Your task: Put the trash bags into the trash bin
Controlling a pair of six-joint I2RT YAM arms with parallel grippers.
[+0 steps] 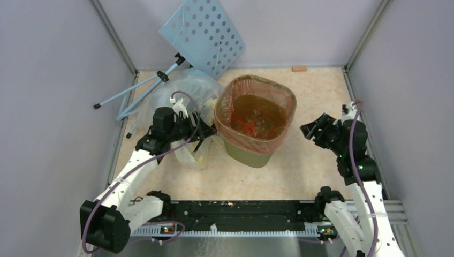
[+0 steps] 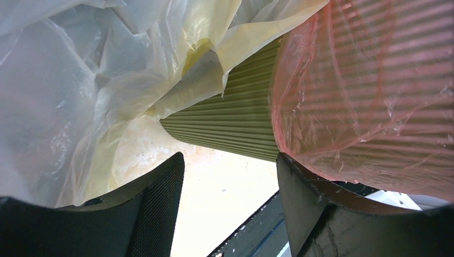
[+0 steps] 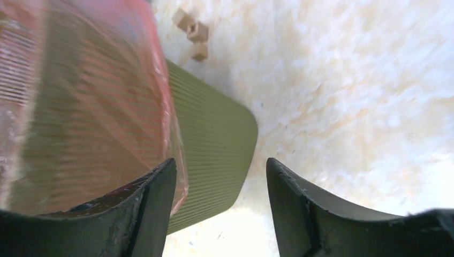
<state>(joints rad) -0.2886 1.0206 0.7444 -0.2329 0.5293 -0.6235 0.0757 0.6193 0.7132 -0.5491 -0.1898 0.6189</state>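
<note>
At the left, the left hand reaches toward the left side of the trash bin, its jaws spread wide with nothing between them. Its wrist view shows what the top view cannot: the right finger sits right at the lower hem of the trash bags, though whether it touches cannot be told, while the left finger is in free air over the counter. A single clear bag with a pale-yellow rim lies crumpled under and around this arm, pressed up to the bin's ribbed green wall. Behind it, only in the top view, one light-blue perforated board on thin legs leans at the back-left corner. In the middle stands the one bin, upright on the counter, and the one red-pink bag is already in it: it lines the inside and folds over the rim, hanging partway down the outside so that green shows below the hem. The top view alone looks down into the lined opening. To the right, the right hand hangs just beside the bin's right side, apart from it, jaws released and gripping nothing. Its wrist view, somewhat blurred, frames the bin's green corner and bare counter between the fingers. It also shows a few small tan blocks beyond, which in the top view read as a single tan piece by the back wall.
</note>
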